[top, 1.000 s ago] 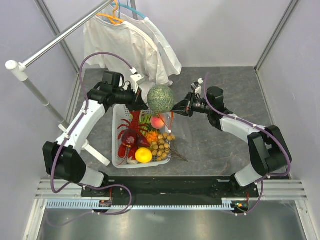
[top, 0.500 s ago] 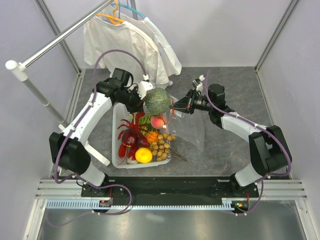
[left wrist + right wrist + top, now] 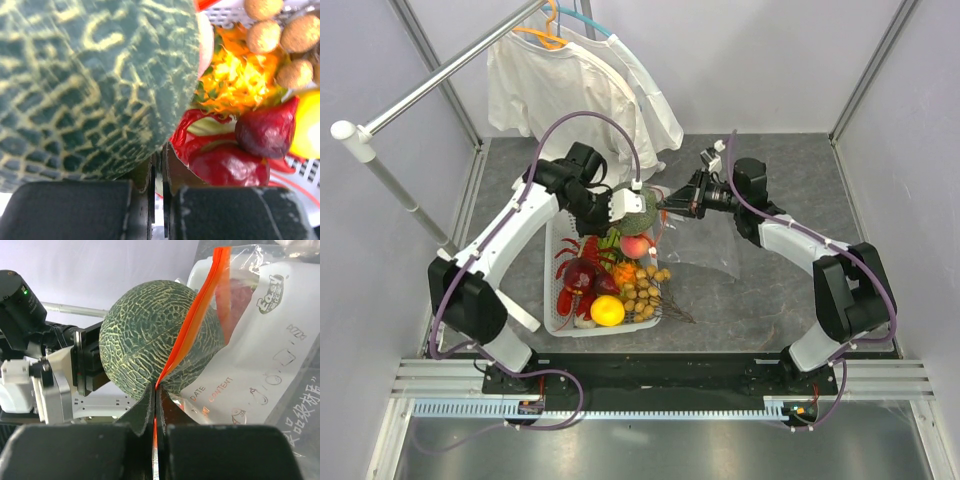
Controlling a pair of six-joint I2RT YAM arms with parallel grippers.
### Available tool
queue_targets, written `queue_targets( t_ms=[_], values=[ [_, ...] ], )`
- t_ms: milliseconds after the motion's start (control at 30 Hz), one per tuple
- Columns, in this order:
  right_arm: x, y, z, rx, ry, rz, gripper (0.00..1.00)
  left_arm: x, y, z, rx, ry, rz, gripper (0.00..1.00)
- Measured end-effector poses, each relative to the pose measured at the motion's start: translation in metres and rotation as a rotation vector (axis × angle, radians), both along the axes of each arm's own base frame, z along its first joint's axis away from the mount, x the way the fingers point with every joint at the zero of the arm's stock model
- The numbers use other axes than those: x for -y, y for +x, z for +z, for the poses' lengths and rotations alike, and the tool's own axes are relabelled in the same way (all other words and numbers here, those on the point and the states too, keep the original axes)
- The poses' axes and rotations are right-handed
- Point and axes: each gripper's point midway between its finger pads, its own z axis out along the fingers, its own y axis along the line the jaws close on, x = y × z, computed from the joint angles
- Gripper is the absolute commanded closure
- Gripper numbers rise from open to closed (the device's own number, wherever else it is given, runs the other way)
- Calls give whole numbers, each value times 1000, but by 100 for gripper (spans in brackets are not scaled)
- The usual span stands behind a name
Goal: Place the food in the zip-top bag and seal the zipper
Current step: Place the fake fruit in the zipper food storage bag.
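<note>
A mottled grey table (image 3: 770, 280) sits inside pale wall panels (image 3: 770, 60). A white T-shirt (image 3: 570, 90) hangs from a metal rail (image 3: 440, 85) at the far left. The netted melon (image 3: 145, 335) is in the air over the far right corner of the white slatted basket (image 3: 560, 320), right at the mouth of the zip-top bag (image 3: 260, 355). The left gripper (image 3: 157, 162) has its fingers almost together, nipping the melon's edge. The right gripper (image 3: 155, 395) is clamped on the zipper (image 3: 192, 330). From that pinch the strip slants up and to the right across the melon's front. The clear bag trails away from it onto the table; whether the melon is past the mouth I cannot tell.
</note>
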Motion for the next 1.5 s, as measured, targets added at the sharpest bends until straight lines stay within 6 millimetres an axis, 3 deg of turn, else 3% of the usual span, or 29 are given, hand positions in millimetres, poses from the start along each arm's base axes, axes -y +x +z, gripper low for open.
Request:
queue_targets(
  t_ms=[300,433,733,867,1067,1200,1300,1333,1500],
  values=[
    [-7,8,41,154,-7,61,100,8,8,3,36,96,-162,98],
    [-9,6,48,191,-19,90,100,15,16,5,54,121,-218,98],
    [-12,11,38,201,-70,131,100,13,20,4,110,224,-346,98],
    [-13,13,39,238,-111,150,100,14,32,10,149,261,-358,98],
    [-13,10,42,275,-156,176,99,23,39,18,183,267,-374,94],
    [-12,6,33,258,-179,189,98,36,42,34,208,200,-354,92],
    [-10,4,26,243,-189,194,98,49,42,49,231,112,-335,86],
    [-10,3,24,236,-193,197,100,54,41,54,236,81,-330,75],
    [-10,1,22,225,-194,202,100,69,34,74,259,-30,-304,39]
  ],
)
